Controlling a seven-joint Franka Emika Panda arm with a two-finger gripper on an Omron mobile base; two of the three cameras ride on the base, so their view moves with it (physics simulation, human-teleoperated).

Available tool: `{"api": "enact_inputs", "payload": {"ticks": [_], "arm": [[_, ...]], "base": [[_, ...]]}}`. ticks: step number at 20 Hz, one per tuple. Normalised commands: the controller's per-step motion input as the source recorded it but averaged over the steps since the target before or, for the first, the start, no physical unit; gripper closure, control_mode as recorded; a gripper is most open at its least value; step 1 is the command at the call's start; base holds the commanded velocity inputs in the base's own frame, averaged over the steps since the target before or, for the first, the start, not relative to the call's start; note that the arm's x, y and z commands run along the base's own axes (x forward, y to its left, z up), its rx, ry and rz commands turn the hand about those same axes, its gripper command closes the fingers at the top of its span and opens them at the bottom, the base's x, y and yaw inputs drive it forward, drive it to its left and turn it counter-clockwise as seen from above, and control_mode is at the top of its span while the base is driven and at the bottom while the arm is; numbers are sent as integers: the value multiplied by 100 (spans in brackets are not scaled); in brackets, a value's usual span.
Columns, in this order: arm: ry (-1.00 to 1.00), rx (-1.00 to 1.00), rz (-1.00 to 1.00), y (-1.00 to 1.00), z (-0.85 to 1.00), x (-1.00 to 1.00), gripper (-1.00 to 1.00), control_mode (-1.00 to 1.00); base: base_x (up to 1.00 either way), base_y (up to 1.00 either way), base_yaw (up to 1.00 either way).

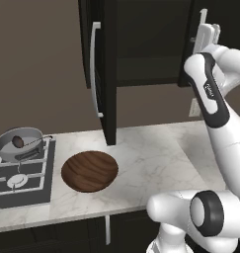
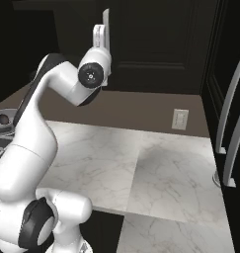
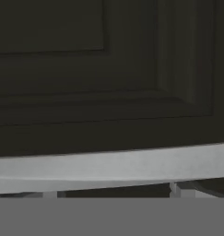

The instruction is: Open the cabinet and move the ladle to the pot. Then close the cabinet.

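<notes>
The grey pot [image 1: 31, 133] sits on the stove at the left. The ladle [image 1: 18, 142] lies inside it, dark scoop down and thin stem resting across the rim. Both also appear at the left edge of the right base view, pot [image 2: 7, 127] and ladle [image 2: 3, 118]. The cabinet [image 1: 141, 49] has its left door [image 1: 109, 74] swung wide open toward me. My gripper [image 1: 206, 30] [image 2: 100, 30] is raised against the right door [image 2: 156, 44], by its pale bar handle [image 3: 109, 166]. Its fingertips [image 3: 174, 189] stand far apart, holding nothing.
A wide brown wooden dish [image 1: 89, 170] rests on the marble counter [image 1: 156, 153] under the open left door. The stove [image 1: 22, 180] takes the counter's left end. Tall dark doors with long pale handles [image 2: 231, 99] stand at the right. A wall outlet [image 2: 180, 119] is behind the counter.
</notes>
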Motion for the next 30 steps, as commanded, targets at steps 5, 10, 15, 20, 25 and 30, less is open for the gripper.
{"api": "enact_inputs", "payload": {"ticks": [5, 10, 15, 20, 25, 30], "arm": [[3, 0, 1, 0, 0, 35, -100, -100], [0, 0, 0, 0, 0, 32, -100, -100], [0, 0, 0, 0, 0, 31, -100, -100], [0, -2, 1, 11, 0, 6, -100, -100], [0, -6, 2, 24, 2, -10, -100, -100], [0, -7, 2, 36, 6, -13, -100, -100]], "base": [[0, 0, 0], [0, 0, 0], [0, 0, 0], [0, 0, 0], [0, 0, 0], [0, 0, 0]]}}
